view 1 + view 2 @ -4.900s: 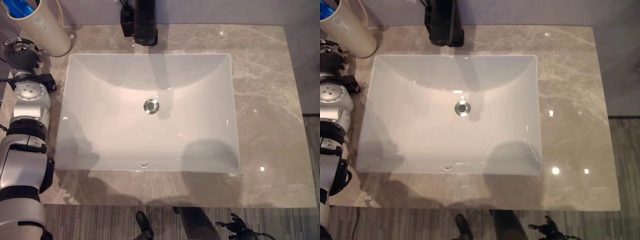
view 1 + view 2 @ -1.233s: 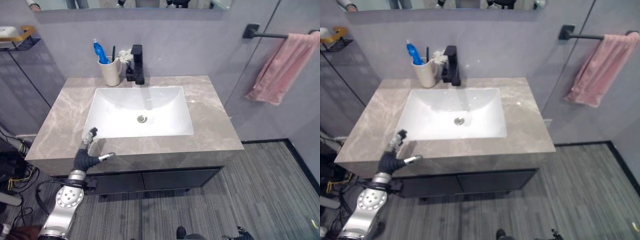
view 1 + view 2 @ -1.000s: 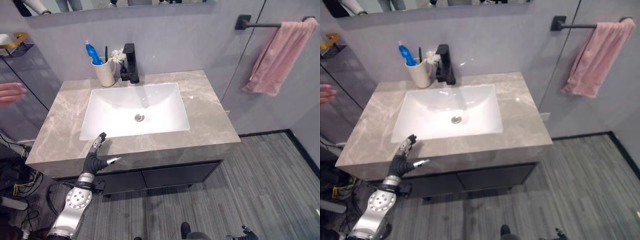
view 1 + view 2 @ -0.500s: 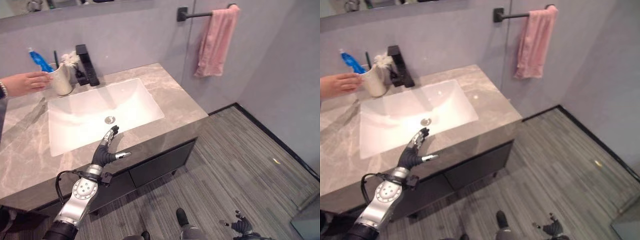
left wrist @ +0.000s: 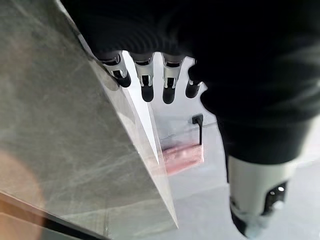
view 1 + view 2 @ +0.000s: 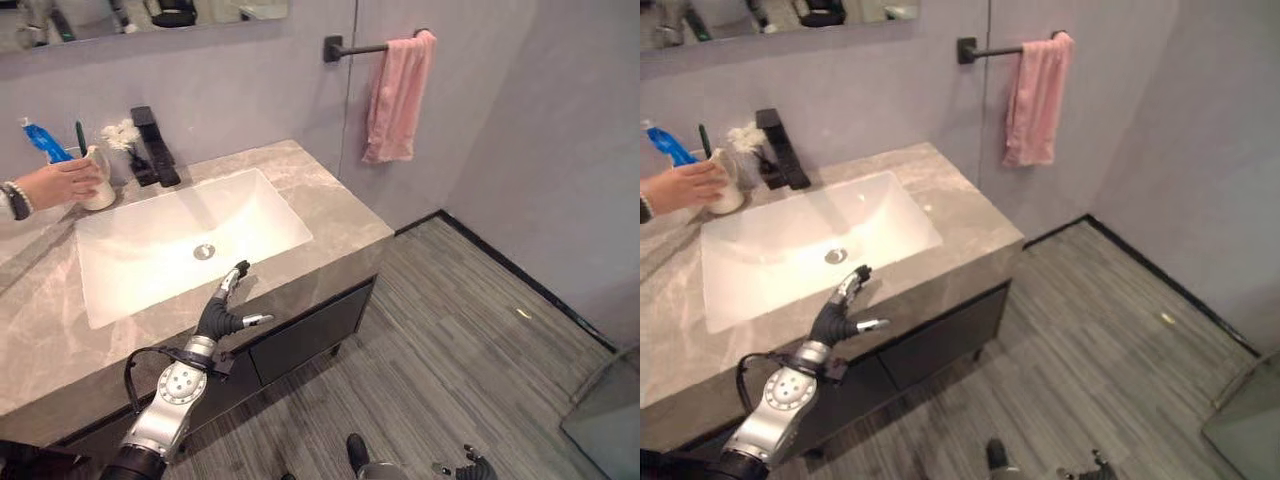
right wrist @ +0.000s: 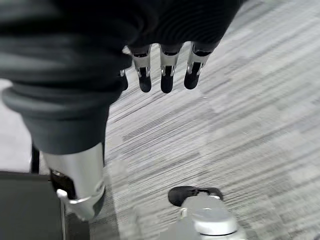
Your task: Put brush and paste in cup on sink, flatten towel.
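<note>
The cup [image 6: 98,190] sits at the far left of the stone counter [image 6: 330,215], beside the black faucet [image 6: 152,145], with the blue paste tube [image 6: 42,140] and a dark brush [image 6: 80,135] already standing in it. A person's hand [image 6: 62,183] is wrapped around the cup. The pink towel [image 6: 398,95] hangs bunched up on the black wall bar [image 6: 352,47], off to the far right of the white sink [image 6: 190,245]. The left hand [image 6: 225,312] is out over the counter's near edge, fingers straight and thumb spread, holding nothing. The right hand [image 7: 162,70] is low over the grey striped floor [image 6: 470,340], fingers relaxed and empty too.
</note>
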`<state>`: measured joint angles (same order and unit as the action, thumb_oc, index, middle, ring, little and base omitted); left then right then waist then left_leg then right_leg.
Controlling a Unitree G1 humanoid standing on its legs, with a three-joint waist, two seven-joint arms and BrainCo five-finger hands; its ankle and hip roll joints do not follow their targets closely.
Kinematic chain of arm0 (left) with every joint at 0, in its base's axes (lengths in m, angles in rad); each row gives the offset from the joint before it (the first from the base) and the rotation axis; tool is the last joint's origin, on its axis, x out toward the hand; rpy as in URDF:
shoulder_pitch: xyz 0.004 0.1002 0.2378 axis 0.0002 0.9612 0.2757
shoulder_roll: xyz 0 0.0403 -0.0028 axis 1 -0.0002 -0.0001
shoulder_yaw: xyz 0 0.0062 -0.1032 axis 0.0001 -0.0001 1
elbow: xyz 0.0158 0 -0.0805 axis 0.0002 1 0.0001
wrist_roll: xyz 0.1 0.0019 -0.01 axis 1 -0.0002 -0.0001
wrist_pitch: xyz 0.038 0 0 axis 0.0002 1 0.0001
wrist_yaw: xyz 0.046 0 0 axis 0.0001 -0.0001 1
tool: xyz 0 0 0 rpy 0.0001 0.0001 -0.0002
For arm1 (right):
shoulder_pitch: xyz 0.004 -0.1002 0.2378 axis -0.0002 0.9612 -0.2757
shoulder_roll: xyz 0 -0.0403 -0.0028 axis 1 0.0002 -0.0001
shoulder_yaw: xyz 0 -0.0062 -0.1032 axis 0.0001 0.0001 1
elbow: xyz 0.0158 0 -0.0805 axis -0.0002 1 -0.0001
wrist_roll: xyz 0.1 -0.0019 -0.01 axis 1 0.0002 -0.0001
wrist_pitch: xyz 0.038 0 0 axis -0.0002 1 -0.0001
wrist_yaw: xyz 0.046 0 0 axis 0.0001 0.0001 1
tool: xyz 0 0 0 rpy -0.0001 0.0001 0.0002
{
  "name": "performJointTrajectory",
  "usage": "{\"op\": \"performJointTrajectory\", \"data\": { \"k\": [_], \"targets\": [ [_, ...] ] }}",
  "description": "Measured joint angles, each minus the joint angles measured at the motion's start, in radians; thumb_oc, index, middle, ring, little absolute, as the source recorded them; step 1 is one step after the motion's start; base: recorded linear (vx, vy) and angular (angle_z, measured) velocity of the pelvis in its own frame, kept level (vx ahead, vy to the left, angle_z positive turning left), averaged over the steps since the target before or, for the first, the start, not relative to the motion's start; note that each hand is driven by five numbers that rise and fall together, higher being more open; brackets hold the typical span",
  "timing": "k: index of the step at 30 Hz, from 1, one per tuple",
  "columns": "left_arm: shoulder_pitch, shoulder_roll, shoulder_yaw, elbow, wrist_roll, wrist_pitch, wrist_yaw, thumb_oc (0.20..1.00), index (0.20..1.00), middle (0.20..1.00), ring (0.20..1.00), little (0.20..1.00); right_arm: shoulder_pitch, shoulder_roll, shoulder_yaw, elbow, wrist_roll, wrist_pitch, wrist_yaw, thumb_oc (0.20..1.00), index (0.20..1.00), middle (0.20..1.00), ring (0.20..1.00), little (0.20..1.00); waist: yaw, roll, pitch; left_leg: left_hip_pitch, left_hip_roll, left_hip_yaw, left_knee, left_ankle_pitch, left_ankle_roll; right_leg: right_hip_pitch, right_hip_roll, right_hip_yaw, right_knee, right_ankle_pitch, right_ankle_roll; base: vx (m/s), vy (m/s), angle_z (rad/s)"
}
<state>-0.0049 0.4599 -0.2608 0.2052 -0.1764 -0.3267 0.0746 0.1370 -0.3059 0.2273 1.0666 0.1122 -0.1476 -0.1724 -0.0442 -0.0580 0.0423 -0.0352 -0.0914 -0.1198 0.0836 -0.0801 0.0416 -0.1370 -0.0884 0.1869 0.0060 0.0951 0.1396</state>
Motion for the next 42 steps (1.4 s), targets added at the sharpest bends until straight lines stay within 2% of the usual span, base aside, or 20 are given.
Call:
{"op": "performJointTrajectory", "data": {
  "k": [2, 4, 5, 7, 9, 12, 14, 15, 16, 18, 19, 21, 22, 23, 24, 27, 30, 34, 41, 42],
  "targets": [
    [0.020, -0.021, 0.005, -0.011, 0.001, 0.000, -0.005, 1.000, 1.000, 1.000, 1.000, 1.000, -0.046, -0.005, 0.022, -0.024, -0.009, 0.002, 0.002, 1.000, 1.000, 1.000, 1.000, 1.000, 0.036, 0.030, -0.007, 0.013, 0.022, -0.020, -0.038, 0.013, -0.019, 0.033, 0.010, -0.030, -0.053, 0.022, -0.011, 0.09, -0.120, 0.31],
    [0.035, -0.043, 0.007, -0.013, 0.001, 0.001, -0.006, 1.000, 1.000, 1.000, 1.000, 1.000, -0.043, -0.010, 0.045, -0.048, -0.010, 0.002, 0.002, 1.000, 1.000, 1.000, 1.000, 1.000, 0.027, 0.032, -0.013, 0.023, 0.029, -0.045, -0.056, 0.019, -0.028, 0.062, 0.011, -0.055, -0.097, 0.035, -0.017, 0.09, -0.150, 0.47],
    [0.054, -0.063, 0.009, -0.021, 0.000, 0.002, -0.005, 1.000, 1.000, 1.000, 1.000, 1.000, -0.085, -0.009, 0.070, -0.054, -0.025, 0.003, 0.002, 1.000, 1.000, 1.000, 1.000, 1.000, 0.034, 0.048, -0.012, 0.037, 0.046, -0.084, -0.069, 0.030, -0.045, 0.086, 0.024, -0.095, -0.094, 0.025, -0.039, 0.04, -0.153, 0.72],
    [0.070, -0.079, 0.011, -0.030, 0.000, 0.002, -0.004, 1.000, 1.000, 1.000, 1.000, 1.000, -0.106, -0.013, 0.086, -0.064, -0.045, 0.003, 0.002, 1.000, 1.000, 1.000, 1.000, 1.000, 0.046, 0.060, -0.020, 0.036, 0.061, -0.121, -0.082, 0.039, -0.059, 0.095, 0.036, -0.136, -0.095, 0.015, -0.052, 0.04, -0.149, 0.65],
    [0.070, -0.093, 0.012, -0.034, -0.001, 0.002, -0.001, 1.000, 1.000, 1.000, 1.000, 1.000, -0.131, -0.020, 0.129, -0.079, -0.075, 0.002, 0.004, 1.000, 1.000, 1.000, 1.000, 1.000, 0.054, 0.064, -0.020, 0.031, 0.077, -0.175, -0.090, 0.053, -0.084, 0.110, 0.054, -0.196, -0.097, 0.002, -0.073, 0.04, -0.113, 0.71],
    [0.067, -0.096, 0.011, -0.042, -0.001, 0.002, 0.005, 1.000, 1.000, 1.000, 1.000, 1.000, -0.149, -0.023, 0.126, -0.082, -0.088, 0.002, 0.003, 1.000, 1.000, 1.000, 1.000, 1.000, 0.063, 0.069, -0.002, 0.027, 0.094, -0.215, -0.088, 0.058, -0.100, 0.127, 0.072, -0.239, -0.094, -0.013, -0.086, -0.01, -0.088, 0.55],
    [0.056, -0.099, 0.008, -0.042, 0.000, 0.002, 0.008, 1.000, 1.000, 1.000, 1.000, 1.000, -0.154, -0.028, 0.125, -0.080, -0.088, 0.003, 0.001, 1.000, 1.000, 1.000, 1.000, 1.000, 0.060, 0.073, 0.007, 0.003, 0.100, -0.244, -0.080, 0.075, -0.124, 0.133, 0.081, -0.281, -0.093, -0.018, -0.091, -0.07, -0.012, 0.75],
    [0.038, -0.100, -0.001, -0.038, 0.000, 0.004, 0.008, 1.000, 1.000, 1.000, 1.000, 1.000, -0.146, -0.031, 0.123, -0.082, -0.088, 0.003, 0.000, 1.000, 1.000, 1.000, 1.000, 1.000, 0.046, 0.068, 0.015, -0.024, 0.094, -0.220, -0.073, 0.094, -0.151, 0.134, 0.065, -0.317, -0.094, -0.023, -0.099, -0.04, 0.035, 1.41],
    [0.009, -0.107, -0.012, -0.037, 0.000, 0.015, 0.007, 1.000, 1.000, 1.000, 1.000, 1.000, -0.126, -0.047, 0.116, -0.093, -0.088, 0.003, -0.001, 1.000, 1.000, 1.000, 1.000, 1.000, 0.014, 0.075, 0.029, -0.073, 0.107, -0.061, -0.080, 0.092, -0.125, 0.133, 0.054, -0.399, -0.094, -0.027, -0.119, -0.03, 0.041, 1.31],
    [0.015, -0.097, -0.007, -0.018, -0.001, 0.026, 0.011, 1.000, 1.000, 1.000, 1.000, 1.000, -0.107, -0.040, 0.109, -0.100, -0.087, 0.008, -0.001, 1.000, 1.000, 1.000, 1.000, 1.000, 0.018, 0.047, 0.042, -0.093, 0.142, 0.130, -0.013, 0.055, -0.048, 0.121, 0.022, -0.431, -0.096, -0.022, -0.144, 0.00, 0.034, 0.81],
    [0.033, -0.084, -0.003, -0.022, 0.000, 0.050, 0.009, 1.000, 1.000, 1.000, 1.000, 1.000, -0.092, -0.041, 0.106, -0.133, -0.087, 0.007, -0.005, 1.000, 1.000, 1.000, 1.000, 1.000, -0.003, 0.026, 0.048, -0.105, 0.159, 0.296, 0.056, 0.050, -0.044, 0.126, -0.011, -0.462, -0.098, -0.034, -0.136, 0.02, 0.039, 0.64],
    [0.055, -0.077, -0.006, 0.021, 0.001, 0.083, 0.009, 1.000, 1.000, 1.000, 1.000, 1.000, -0.084, -0.046, 0.105, -0.136, -0.086, 0.008, -0.006, 1.000, 1.000, 1.000, 1.000, 1.000, -0.019, 0.026, 0.049, -0.090, 0.156, 0.294, 0.075, 0.050, -0.047, 0.123, -0.025, -0.469, -0.080, -0.049, -0.117, 0.02, 0.043, 0.43],
    [0.073, -0.074, -0.007, 0.037, 0.002, 0.096, 0.008, 1.000, 1.000, 1.000, 1.000, 1.000, -0.082, -0.047, 0.103, -0.137, -0.086, 0.008, -0.009, 1.000, 1.000, 1.000, 1.000, 1.000, -0.025, 0.035, 0.048, -0.078, 0.157, 0.292, 0.065, 0.054, -0.048, 0.124, -0.022, -0.472, -0.073, -0.046, -0.111, 0.04, 0.049, 0.19],
    [0.100, -0.075, -0.010, 0.053, 0.002, 0.112, 0.008, 1.000, 1.000, 1.000, 1.000, 1.000, -0.075, -0.051, 0.092, -0.137, -0.086, 0.008, -0.015, 1.000, 1.000, 1.000, 1.000, 1.000, -0.028, 0.064, 0.048, -0.048, 0.168, 0.292, 0.016, 0.058, -0.059, 0.118, -0.002, -0.476, -0.061, -0.050, -0.102, 0.06, 0.077, 0.22],
    [0.122, -0.069, -0.011, 0.059, 0.004, 0.122, 0.008, 1.000, 1.000, 1.000, 1.000, 1.000, -0.072, -0.040, 0.076, -0.136, -0.086, 0.013, -0.019, 1.000, 1.000, 1.000, 1.000, 1.000, -0.026, 0.071, 0.058, -0.018, 0.169, 0.291, -0.036, 0.053, -0.082, 0.115, 0.000, -0.477, -0.046, -0.056, -0.090, 0.05, 0.085, 0.11],
    [0.173, -0.059, -0.007, 0.060, 0.015, 0.136, 0.010, 1.000, 1.000, 1.000, 1.000, 1.000, -0.083, -0.018, 0.076, -0.138, -0.086, 0.015, -0.018, 1.000, 1.000, 1.000, 1.000, 1.000, -0.007, 0.034, 0.070, 0.001, 0.134, 0.300, -0.055, 0.052, -0.062, 0.088, -0.033, -0.442, 0.003, -0.062, -0.064, 0.05, 0.119, -0.05],
    [0.170, -0.041, -0.003, 0.059, 0.031, 0.136, 0.012, 1.000, 1.000, 1.000, 1.000, 1.000, -0.099, -0.003, 0.074, -0.138, -0.086, 0.014, -0.018, 1.000, 1.000, 1.000, 1.000, 1.000, 0.011, 0.030, 0.069, 0.006, 0.107, 0.323, -0.054, 0.040, -0.040, 0.070, -0.060, -0.399, 0.030, -0.067, -0.046, 0.04, 0.117, -0.17],
    [0.157, -0.027, 0.014, 0.059, 0.052, 0.136, 0.026, 1.000, 1.000, 1.000, 1.000, 1.000, -0.110, 0.023, 0.069, -0.123, -0.085, 0.014, -0.018, 1.000, 1.000, 1.000, 1.000, 1.000, 0.018, 0.034, 0.067, 0.019, 0.084, 0.324, -0.065, 0.040, -0.026, 0.074, -0.081, -0.388, 0.035, -0.068, -0.025, 0.03, 0.077, -0.01],
    [0.185, -0.030, 0.021, 0.059, 0.070, 0.136, 0.032, 1.000, 1.000, 1.000, 1.000, 1.000, -0.117, 0.032, 0.069, -0.090, -0.085, 0.018, -0.018, 1.000, 1.000, 1.000, 1.000, 1.000, 0.033, 0.030, 0.060, 0.035, 0.079, 0.320, -0.073, 0.040, -0.020, 0.088, -0.084, -0.389, 0.035, -0.068, -0.020, 0.03, 0.078, 0.02],
    [0.197, -0.030, 0.021, 0.058, 0.074, 0.136, 0.033, 1.000, 1.000, 1.000, 1.000, 1.000, -0.114, 0.032, 0.069, -0.090, -0.085, 0.019, -0.018, 1.000, 1.000, 1.000, 1.000, 1.000, 0.034, 0.030, 0.043, 0.035, 0.079, 0.319, -0.079, 0.039, -0.020, 0.088, -0.084, -0.389, 0.035, -0.070, -0.018, 0.03, 0.080, -0.01]
  ]
}}
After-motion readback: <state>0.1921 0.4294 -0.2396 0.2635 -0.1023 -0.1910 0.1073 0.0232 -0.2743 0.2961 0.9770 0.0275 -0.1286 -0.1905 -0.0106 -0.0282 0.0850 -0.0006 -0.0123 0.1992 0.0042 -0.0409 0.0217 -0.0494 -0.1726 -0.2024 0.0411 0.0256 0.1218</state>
